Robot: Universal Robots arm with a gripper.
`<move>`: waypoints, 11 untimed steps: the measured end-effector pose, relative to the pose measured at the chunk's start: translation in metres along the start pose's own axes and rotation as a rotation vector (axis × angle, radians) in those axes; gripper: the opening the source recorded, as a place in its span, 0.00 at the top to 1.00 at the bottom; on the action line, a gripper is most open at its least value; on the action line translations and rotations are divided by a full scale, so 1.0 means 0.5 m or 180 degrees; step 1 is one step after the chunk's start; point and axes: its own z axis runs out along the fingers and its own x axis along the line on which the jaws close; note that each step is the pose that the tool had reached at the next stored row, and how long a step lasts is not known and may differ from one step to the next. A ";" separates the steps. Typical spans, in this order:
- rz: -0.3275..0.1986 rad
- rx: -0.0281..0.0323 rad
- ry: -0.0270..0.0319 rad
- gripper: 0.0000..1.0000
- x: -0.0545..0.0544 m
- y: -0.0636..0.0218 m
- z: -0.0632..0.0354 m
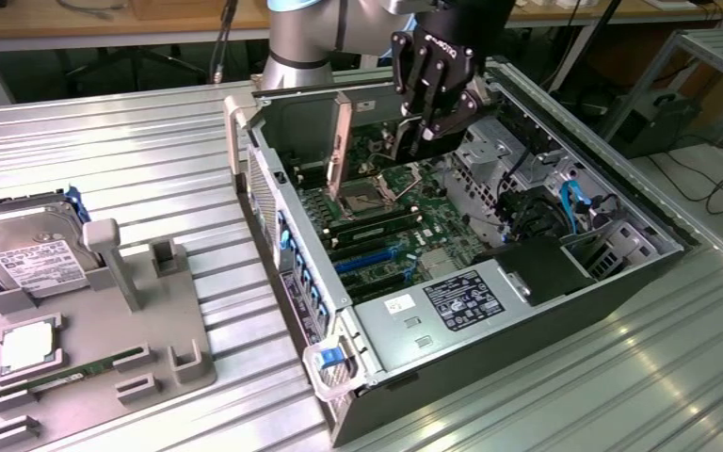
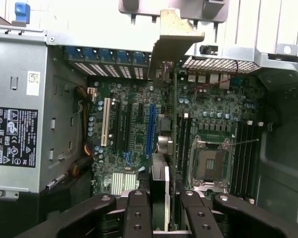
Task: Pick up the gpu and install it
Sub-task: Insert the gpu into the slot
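While tool grips gpu edge-on above motherboard, hard drive sits apart.

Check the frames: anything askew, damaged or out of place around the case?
Nothing stands out. The gripper holds the gpu edge-on over the motherboard inside the open case. The hard drive sits in the grey fixture.

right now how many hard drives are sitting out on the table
1: a silver hard drive with a white label, on the table at the exterior view's left, in the grey parts holder. More may be hidden inside the computer case.
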 end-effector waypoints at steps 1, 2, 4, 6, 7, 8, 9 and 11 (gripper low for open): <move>0.0000 0.0000 0.0000 0.73 -0.001 0.000 0.001; 0.0000 0.0000 0.0000 0.73 -0.002 0.000 0.002; 0.0000 0.0000 0.0000 0.73 -0.003 0.000 0.005; 0.0000 0.0000 0.0001 0.73 -0.003 -0.001 0.007; 0.0035 0.0011 0.0000 0.73 -0.003 -0.001 0.022; 0.0038 0.0032 0.0001 0.73 -0.003 -0.002 0.041; 0.0038 0.0071 0.0003 0.73 -0.003 -0.003 0.056; 0.0037 0.0201 0.0011 0.73 -0.004 0.004 0.082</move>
